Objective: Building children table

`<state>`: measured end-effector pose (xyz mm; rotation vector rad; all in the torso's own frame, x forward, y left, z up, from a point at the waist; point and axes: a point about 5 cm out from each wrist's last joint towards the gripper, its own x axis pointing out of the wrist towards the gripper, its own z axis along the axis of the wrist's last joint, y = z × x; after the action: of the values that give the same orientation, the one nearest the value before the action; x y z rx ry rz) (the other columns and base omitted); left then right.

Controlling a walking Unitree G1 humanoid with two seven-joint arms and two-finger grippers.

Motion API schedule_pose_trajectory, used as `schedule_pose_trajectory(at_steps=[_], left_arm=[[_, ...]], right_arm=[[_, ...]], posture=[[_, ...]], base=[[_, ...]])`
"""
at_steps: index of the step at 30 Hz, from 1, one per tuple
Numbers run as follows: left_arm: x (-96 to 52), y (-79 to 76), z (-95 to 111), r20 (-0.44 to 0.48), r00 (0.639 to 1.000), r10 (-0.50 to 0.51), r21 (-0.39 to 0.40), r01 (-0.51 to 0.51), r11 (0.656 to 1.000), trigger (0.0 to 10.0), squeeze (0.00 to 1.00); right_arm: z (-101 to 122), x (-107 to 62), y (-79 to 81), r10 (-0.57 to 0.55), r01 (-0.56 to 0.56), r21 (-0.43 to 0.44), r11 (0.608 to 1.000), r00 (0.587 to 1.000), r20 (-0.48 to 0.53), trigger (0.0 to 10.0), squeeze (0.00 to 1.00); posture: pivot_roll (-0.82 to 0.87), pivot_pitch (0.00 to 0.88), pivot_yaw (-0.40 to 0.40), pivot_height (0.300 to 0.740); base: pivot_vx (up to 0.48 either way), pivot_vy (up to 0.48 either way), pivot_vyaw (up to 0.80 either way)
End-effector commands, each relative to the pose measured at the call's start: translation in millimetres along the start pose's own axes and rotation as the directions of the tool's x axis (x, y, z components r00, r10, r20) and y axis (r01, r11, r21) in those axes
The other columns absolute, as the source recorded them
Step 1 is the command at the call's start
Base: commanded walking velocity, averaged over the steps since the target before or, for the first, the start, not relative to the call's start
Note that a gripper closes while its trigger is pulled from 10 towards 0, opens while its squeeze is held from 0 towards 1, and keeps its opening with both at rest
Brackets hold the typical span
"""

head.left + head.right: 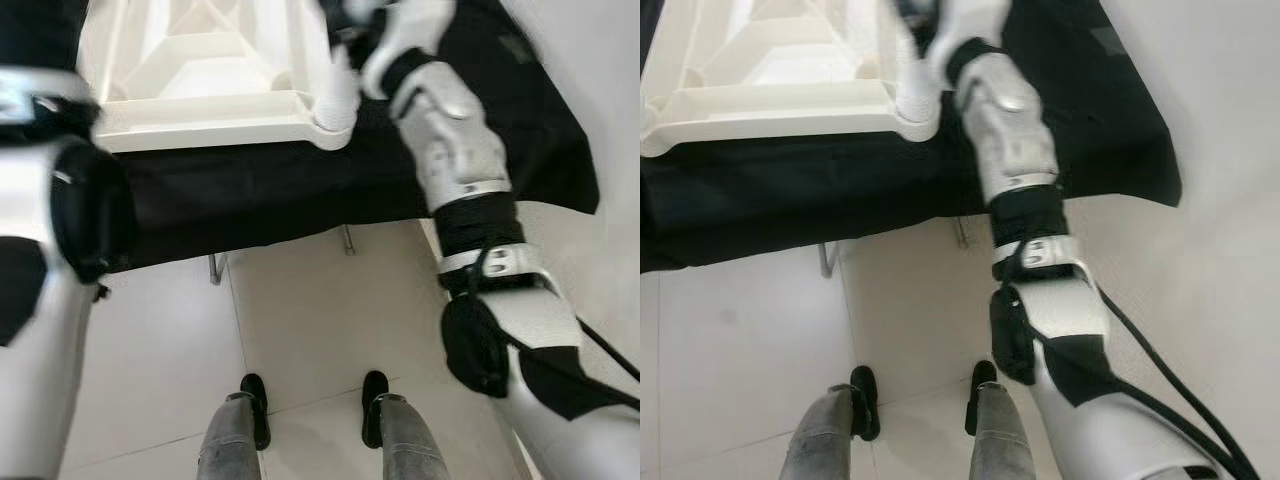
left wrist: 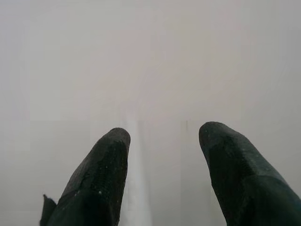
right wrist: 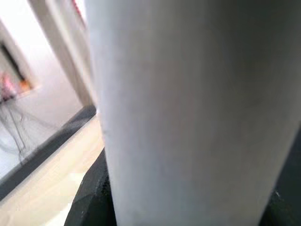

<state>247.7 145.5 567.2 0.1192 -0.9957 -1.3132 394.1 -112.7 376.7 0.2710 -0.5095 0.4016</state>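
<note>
Right gripper (image 3: 188, 207) fingers clasp a white table leg (image 3: 197, 103), upright at the upturned white tabletop's (image 1: 200, 120) corner socket; left gripper (image 2: 162, 141) fingers spread, empty.

Two silver-white arms with rounded glossy shells are seen, each broken by black joint sections. On the right arm (image 1: 1015, 150) a black band and a metal collar are shown behind the claw, and black cables (image 1: 1170, 400) are run along the forearm. Legs in grey trousers and black shoes (image 1: 254, 398) are visible. The left claw (image 2: 162, 141) is formed of two tapered, matte black fingers (image 2: 99, 179) with a finely grained surface
</note>
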Motion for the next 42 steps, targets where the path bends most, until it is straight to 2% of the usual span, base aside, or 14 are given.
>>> schedule_pose_trajectory(at_steps=[1, 9, 14, 17, 21, 29, 30, 31, 32, 33, 36, 37, 39, 42], left_arm=[[-6.2, -4.8, 11, 0.041, 0.999, -0.018, -0.026, 0.019, 0.999, 10.0, 0.00], [-27.1, -17.9, 13, 0.031, 0.999, -0.014, -0.078, 0.016, 0.997, 10.0, 0.00], [-52.2, -29.2, -17, -0.009, 0.997, 0.077, -0.175, -0.078, 0.981, 10.0, 0.00], [-71.7, -42.1, -45, -0.060, 0.989, 0.132, -0.269, -0.144, 0.952, 10.0, 0.00], [-93.7, -66.6, -82, -0.126, 0.978, 0.163, -0.377, -0.199, 0.905, 10.0, 0.00], [-100.0, -85.0, -102, -0.155, 0.973, 0.173, -0.435, -0.225, 0.872, 10.0, 0.00], [-100.9, -91.9, -110, -0.186, 0.965, 0.186, -0.422, -0.250, 0.872, 10.0, 0.00], [-101.7, -97.3, -116, -0.211, 0.957, 0.198, -0.411, -0.271, 0.871, 10.0, 0.00], [-102.8, -103.0, -124, -0.244, 0.945, 0.217, -0.391, -0.301, 0.870, 10.0, 0.00], [-105.9, -109.9, -141, -0.298, 0.917, 0.265, -0.356, -0.365, 0.861, 10.0, 0.00], [-110.4, -123.7, -169, -0.389, 0.852, 0.351, -0.313, -0.480, 0.820, 10.0, 0.00], [-110.4, -123.7, -169, -0.389, 0.852, 0.351, -0.313, -0.480, 0.820, 10.0, 0.00], [-116.7, -139.4, -196, -0.489, 0.770, 0.409, -0.320, -0.595, 0.737, 10.0, 0.00], [-120.5, -144.7, -203, -0.518, 0.743, 0.424, -0.310, -0.625, 0.716, 10.0, 0.00]], right_arm=[[11, -4.8, -8.4, -0.014, 0.010, 0.051, 0.999, 0.998, 0.066, 0.0, 0.00], [31, -18.1, -30.7, -0.039, 0.018, 0.133, 0.991, 0.987, 0.155, 0.0, 0.00], [35, -27.1, -25.3, 0.085, -0.127, 0.232, 0.964, 0.979, 0.184, 0.0, 0.00], [29, -41.5, -5.3, 0.320, -0.335, 0.134, 0.933, 0.940, 0.119, 0.0, 0.00], [17, -82.0, 17.5, 0.656, -0.657, 0.014, 0.754, 0.752, -0.070, 0.0, 0.00], [-7, -106.1, 14.9, 0.701, -0.727, 0.022, 0.686, 0.653, -0.288, 0.7, 0.00], [-17, -110.2, 14.6, 0.681, -0.708, 0.040, 0.705, 0.659, -0.320, 4.2, 0.00], [-25, -113.1, 14.4, 0.661, -0.688, 0.054, 0.724, 0.667, -0.344, 4.9, 0.00], [-36, -116.3, 14.6, 0.635, -0.661, 0.070, 0.747, 0.678, -0.371, 10.0, 0.00], [-55, -118.6, 11.4, 0.551, -0.583, 0.059, 0.810, 0.723, -0.418, 10.0, 0.00], [-80, -125.7, 6.3, 0.415, -0.452, 0.039, 0.891, 0.778, -0.471, 10.0, 0.00], [-80, -125.7, 6.3, 0.415, -0.452, 0.039, 0.891, 0.778, -0.471, 10.0, 0.00], [-96, -135.9, 1.4, 0.303, -0.328, 0.039, 0.944, 0.812, -0.498, 10.0, 0.00], [-101, -140.6, 1.1, 0.283, -0.305, 0.043, 0.951, 0.813, -0.509, 10.0, 0.00]], posture=[[0.04, 0.285, -0.030, 0.740], [0.03, 0.280, -0.034, 0.740], [0.02, 0.278, -0.033, 0.740], [0.02, 0.279, -0.032, 0.740], [0.01, 0.278, -0.035, 0.740], [0.01, 0.271, -0.037, 0.740], [0.01, 0.262, -0.040, 0.740], [0.01, 0.260, -0.040, 0.740], [0.01, 0.253, -0.042, 0.740], [0.01, 0.249, -0.043, 0.740], [0.01, 0.242, -0.041, 0.740], [0.01, 0.242, -0.041, 0.740], [0.01, 0.238, -0.037, 0.740], [0.01, 0.239, -0.035, 0.740]], base=[[0.000, 0.000, 0.00], [0.000, 0.000, 0.00], [0.000, 0.000, 0.00], [0.000, 0.000, 0.00], [0.000, 0.000, 0.00], [0.000, 0.000, 0.00], [0.000, 0.000, 0.00], [0.000, 0.000, 0.00], [0.000, 0.000, 0.00], [0.000, 0.000, 0.00], [0.000, 0.000, 0.00], [0.000, 0.000, 0.00], [0.000, 0.000, 0.00], [0.000, 0.000, 0.00]])
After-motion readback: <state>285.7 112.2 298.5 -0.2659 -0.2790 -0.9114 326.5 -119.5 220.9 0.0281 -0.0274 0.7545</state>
